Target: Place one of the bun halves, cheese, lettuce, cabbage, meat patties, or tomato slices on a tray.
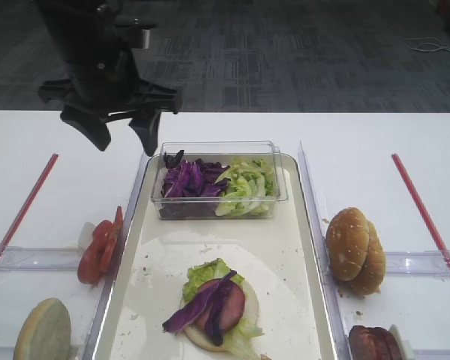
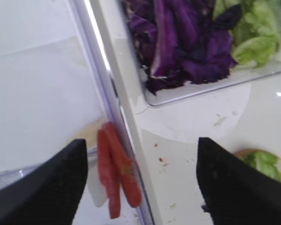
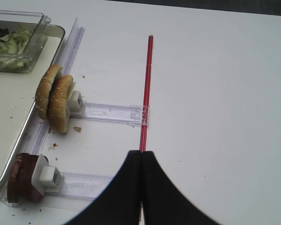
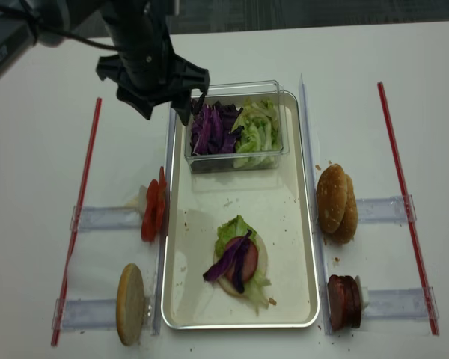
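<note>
Left gripper just hanging there, empty

The black left gripper (image 1: 121, 133) hovers jaws wide, holding nothing, above the far-left corner of the long silver metal tray (image 1: 307, 247); right gripper (image 3: 141, 161) pinched closed.

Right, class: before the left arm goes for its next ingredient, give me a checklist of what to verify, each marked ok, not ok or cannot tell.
1. left gripper open and empty: ok.
2. right gripper shut and parked clear of the tray: ok.
3. tomato slices upright in their holder, reachable beside the tray: ok.
4. Stack on the tray has bun half, lettuce, meat patty, cabbage: ok.
5. Cheese available: cannot tell.
</note>
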`<state>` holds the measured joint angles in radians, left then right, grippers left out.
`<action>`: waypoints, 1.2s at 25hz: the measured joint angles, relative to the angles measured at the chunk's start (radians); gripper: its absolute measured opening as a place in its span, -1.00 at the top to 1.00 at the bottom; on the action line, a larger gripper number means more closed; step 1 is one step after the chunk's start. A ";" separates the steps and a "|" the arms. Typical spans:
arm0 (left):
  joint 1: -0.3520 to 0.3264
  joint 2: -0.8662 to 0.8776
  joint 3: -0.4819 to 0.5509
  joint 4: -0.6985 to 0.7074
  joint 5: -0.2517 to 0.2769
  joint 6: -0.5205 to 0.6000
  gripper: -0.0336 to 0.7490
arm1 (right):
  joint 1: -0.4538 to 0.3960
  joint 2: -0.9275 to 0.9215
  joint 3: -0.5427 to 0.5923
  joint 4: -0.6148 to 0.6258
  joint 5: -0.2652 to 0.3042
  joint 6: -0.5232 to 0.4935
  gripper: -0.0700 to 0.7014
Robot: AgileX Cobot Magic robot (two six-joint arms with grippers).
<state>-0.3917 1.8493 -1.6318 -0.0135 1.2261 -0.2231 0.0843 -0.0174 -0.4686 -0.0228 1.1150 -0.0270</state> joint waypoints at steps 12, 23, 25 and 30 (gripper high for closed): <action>0.256 -0.038 0.071 0.032 0.002 0.076 -0.34 | 0.000 0.000 0.000 0.000 0.000 0.000 0.80; 0.260 -0.050 0.078 0.026 0.002 0.121 -0.33 | 0.000 0.000 0.000 0.000 0.000 0.000 0.80; 0.260 -0.068 0.108 0.014 0.000 0.126 -0.33 | 0.000 0.000 0.000 0.000 0.000 0.000 0.80; 0.260 -0.174 0.248 0.014 0.000 0.127 -0.32 | 0.000 0.000 0.000 0.000 0.000 0.000 0.80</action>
<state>-0.1315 1.6757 -1.3839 0.0000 1.2261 -0.0958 0.0843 -0.0174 -0.4686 -0.0228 1.1150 -0.0270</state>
